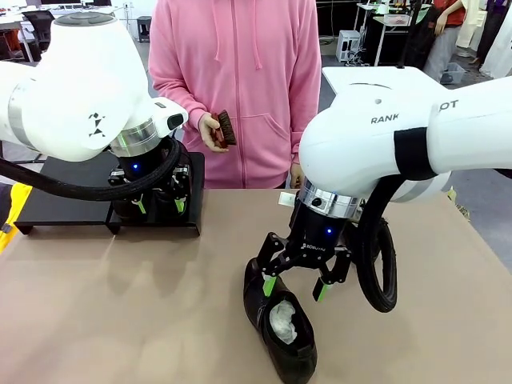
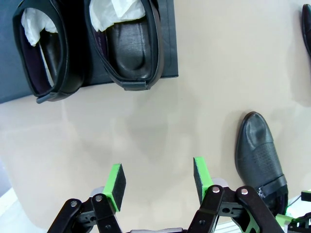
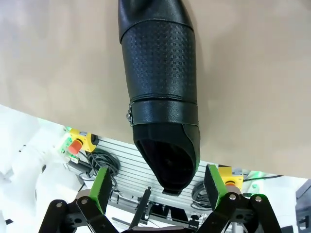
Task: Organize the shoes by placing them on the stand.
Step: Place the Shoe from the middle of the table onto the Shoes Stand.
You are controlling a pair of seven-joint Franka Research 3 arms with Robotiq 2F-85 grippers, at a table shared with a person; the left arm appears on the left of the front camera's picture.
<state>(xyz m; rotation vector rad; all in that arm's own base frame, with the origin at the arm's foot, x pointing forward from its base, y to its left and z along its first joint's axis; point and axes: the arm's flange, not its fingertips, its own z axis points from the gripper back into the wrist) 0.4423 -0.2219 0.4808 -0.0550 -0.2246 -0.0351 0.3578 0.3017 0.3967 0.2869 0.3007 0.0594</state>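
Front view: on the tan table (image 1: 120, 312) we see the low matte-black stand (image 1: 68, 210) at 10 o'clock, under the left tool (image 1: 160, 206), which is released and empty. In the left wrist view we find one glossy black leather shoe (image 2: 48, 58) and its twin (image 2: 129, 48) on the stand. The right tool (image 1: 296, 288), pads spread and grasping nothing, hangs over a third shoe (image 1: 262, 308) at 6 o'clock.

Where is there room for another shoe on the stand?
The stand's left half, from its left edge to the two shoes, is bare. So is the table between stand and the lone shoe. Crowded: the stand's right end, where both shoes sit.
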